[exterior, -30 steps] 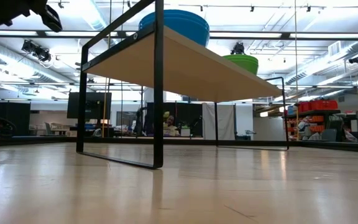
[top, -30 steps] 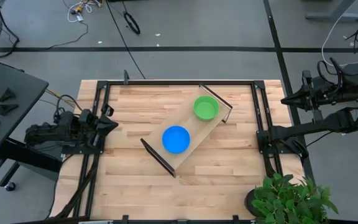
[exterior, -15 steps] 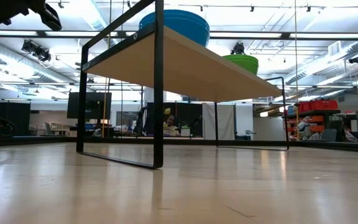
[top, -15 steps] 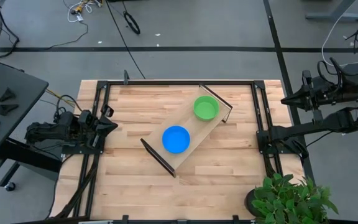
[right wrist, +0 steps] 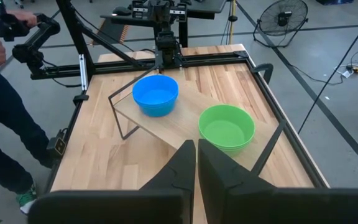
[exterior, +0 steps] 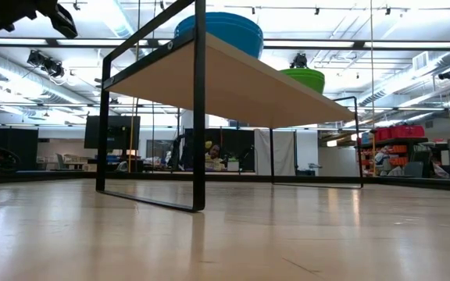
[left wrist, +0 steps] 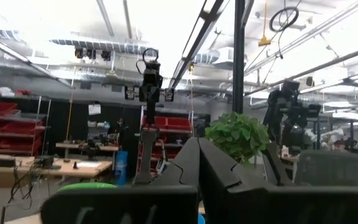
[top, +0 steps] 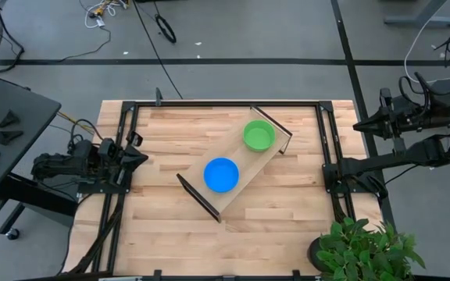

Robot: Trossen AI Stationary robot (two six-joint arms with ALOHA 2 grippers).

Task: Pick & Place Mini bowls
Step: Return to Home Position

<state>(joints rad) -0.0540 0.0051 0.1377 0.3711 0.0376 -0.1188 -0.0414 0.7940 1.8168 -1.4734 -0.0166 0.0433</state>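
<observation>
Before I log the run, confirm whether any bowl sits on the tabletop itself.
No: the blue bowls and green bowls both rest on the raised shelf.

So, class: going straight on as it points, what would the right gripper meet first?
The right gripper, beyond the table's edge, would probably meet the green bowls on the shelf; depth is unclear.

You are not seeing any readable text, label, brand, number or sign in these views.
</observation>
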